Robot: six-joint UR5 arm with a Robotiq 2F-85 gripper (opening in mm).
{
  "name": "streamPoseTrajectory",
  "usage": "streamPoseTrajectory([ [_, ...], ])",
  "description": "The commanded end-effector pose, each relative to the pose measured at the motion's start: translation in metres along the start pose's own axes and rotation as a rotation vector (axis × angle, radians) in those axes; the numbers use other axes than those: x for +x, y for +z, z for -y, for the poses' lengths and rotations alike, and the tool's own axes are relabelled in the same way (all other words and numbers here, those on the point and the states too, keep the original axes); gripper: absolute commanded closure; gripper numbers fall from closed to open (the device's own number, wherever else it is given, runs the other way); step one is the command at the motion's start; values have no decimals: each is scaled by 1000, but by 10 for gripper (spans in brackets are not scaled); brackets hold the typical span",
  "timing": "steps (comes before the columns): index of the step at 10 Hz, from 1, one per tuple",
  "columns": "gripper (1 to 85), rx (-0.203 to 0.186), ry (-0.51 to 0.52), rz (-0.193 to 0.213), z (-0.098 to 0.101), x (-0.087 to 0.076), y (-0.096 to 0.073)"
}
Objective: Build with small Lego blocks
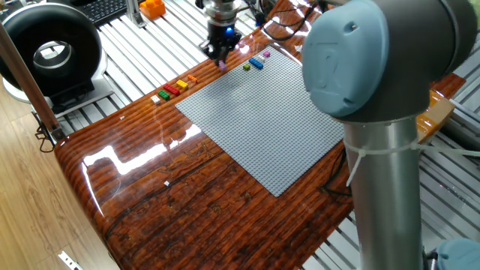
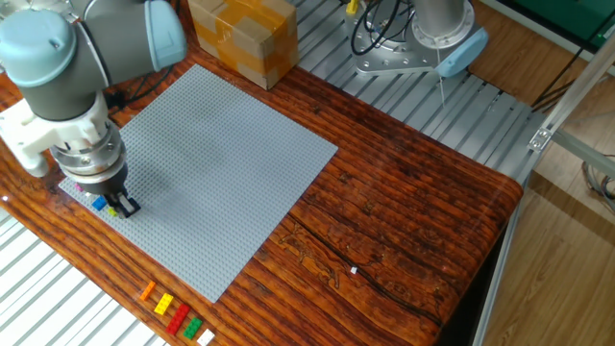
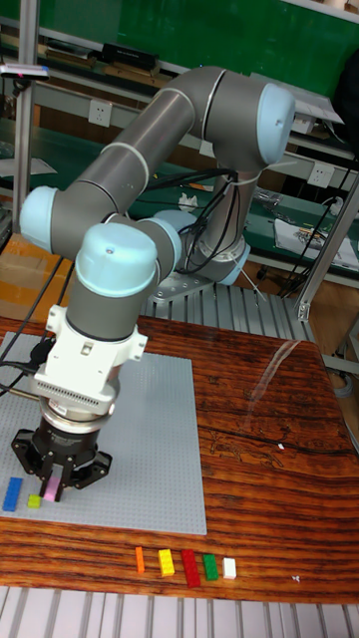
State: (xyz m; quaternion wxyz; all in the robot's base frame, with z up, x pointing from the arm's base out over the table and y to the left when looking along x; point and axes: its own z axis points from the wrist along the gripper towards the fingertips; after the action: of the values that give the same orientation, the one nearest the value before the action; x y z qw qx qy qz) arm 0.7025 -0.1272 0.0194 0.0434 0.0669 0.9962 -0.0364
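- Black two-finger claw (image 3: 52,490) points straight down over the near-left corner of the large grey studded baseplate (image 3: 150,439); I see it clenched on a tiny pink Lego brick (image 3: 50,490).
- Just beside it, on the plate, I see a green brick (image 3: 34,501) and a blue brick (image 3: 12,493).
- Well apart, a row of orange, yellow, red, green and white bricks (image 3: 184,565) lies on the glossy wooden tabletop (image 3: 269,469).

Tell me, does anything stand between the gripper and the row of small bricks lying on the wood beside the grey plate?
Nothing visible does. Between the gripper and the row of bricks lie only bare grey plate and wood. The loose blue brick and green brick sit on the gripper's other side.
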Motion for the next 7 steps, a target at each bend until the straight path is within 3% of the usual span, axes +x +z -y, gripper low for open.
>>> streamPoseTrajectory([
  [1, 847, 1, -11, -4, -6, 3, -4],
  [3, 847, -35, -44, -1, -12, 4, -2],
  [7, 847, -59, -87, 45, -12, -7, 9],
])
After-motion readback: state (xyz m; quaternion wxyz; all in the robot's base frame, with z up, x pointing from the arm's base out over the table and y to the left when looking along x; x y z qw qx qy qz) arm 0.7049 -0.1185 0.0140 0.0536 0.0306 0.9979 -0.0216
